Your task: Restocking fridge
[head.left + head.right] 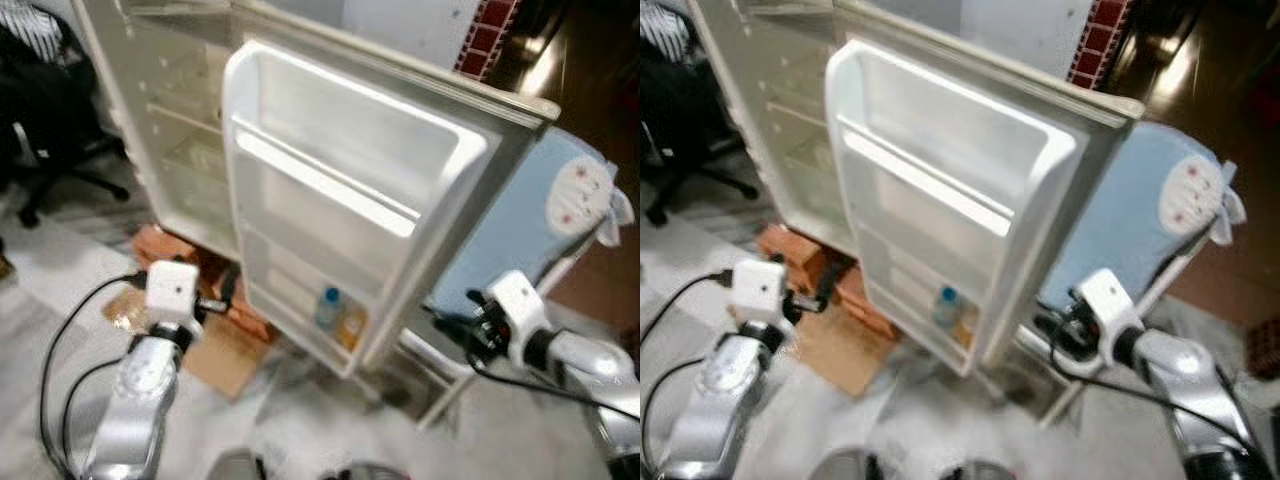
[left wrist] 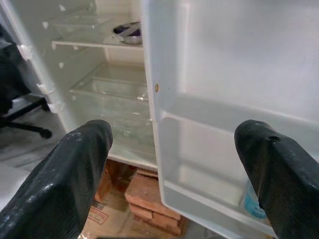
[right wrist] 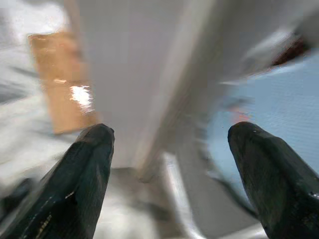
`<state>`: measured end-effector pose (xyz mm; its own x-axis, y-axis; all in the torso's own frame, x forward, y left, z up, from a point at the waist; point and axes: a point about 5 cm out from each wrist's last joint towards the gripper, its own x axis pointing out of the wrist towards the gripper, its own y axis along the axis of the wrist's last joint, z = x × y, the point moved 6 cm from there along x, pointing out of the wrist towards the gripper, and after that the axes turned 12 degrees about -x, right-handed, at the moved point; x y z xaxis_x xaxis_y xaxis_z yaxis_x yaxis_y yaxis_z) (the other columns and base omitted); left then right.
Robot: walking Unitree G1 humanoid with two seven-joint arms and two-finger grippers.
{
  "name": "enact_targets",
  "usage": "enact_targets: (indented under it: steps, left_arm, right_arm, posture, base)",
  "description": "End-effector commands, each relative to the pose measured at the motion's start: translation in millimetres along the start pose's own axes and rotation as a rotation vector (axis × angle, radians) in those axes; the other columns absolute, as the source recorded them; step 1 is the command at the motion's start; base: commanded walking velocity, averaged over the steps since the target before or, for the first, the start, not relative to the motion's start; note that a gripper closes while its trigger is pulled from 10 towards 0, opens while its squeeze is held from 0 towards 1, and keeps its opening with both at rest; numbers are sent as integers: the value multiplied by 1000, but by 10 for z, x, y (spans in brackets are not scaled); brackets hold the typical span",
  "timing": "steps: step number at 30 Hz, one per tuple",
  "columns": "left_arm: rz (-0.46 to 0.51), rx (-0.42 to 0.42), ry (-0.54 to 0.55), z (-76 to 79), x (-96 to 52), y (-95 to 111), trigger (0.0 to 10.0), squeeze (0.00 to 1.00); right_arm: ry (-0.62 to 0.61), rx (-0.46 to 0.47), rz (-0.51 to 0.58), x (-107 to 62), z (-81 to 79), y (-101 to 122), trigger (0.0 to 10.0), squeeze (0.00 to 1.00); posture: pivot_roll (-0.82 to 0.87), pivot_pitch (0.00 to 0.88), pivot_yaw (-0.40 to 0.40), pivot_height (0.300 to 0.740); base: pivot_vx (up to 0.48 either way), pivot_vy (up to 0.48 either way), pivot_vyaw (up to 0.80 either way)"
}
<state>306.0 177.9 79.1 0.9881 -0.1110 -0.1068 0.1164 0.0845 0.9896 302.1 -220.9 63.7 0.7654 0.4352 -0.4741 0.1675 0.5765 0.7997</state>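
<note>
Head stereo looks down; wrists face fridge door (image 1: 330, 200).

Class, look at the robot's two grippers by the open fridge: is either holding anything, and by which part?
Nothing is held: the left gripper and right gripper are both open and empty.

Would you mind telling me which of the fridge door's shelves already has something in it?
The lowest door shelf: it holds a blue-capped bottle. The shelves above it on the open door look bare.
</note>
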Motion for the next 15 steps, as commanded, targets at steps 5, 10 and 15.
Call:
enact_targets:
  steps: [5, 10, 15]
  left_arm:
    - [0, -7, -16, 83, 7, -2, 10000, 0]
    - [9, -10, 24, 46, 16, 9, 10000, 0]
    - [4, -4, 91, -48, 24, -16, 10000, 0]
  right_arm:
    - [-236, -56, -18, 97, 369, 82, 10000, 0]
    - [-461, 35, 184, 302, 593, 700, 10000, 0]
    - [-547, 183, 303, 369, 675, 993, 10000, 0]
  posture:
    - [-3, 63, -35, 740]
    - [10, 62, -36, 740]
    - [16, 59, -39, 740]
  base:
    - [0, -427, 0]
    - [0, 0, 0]
    - [0, 0, 0]
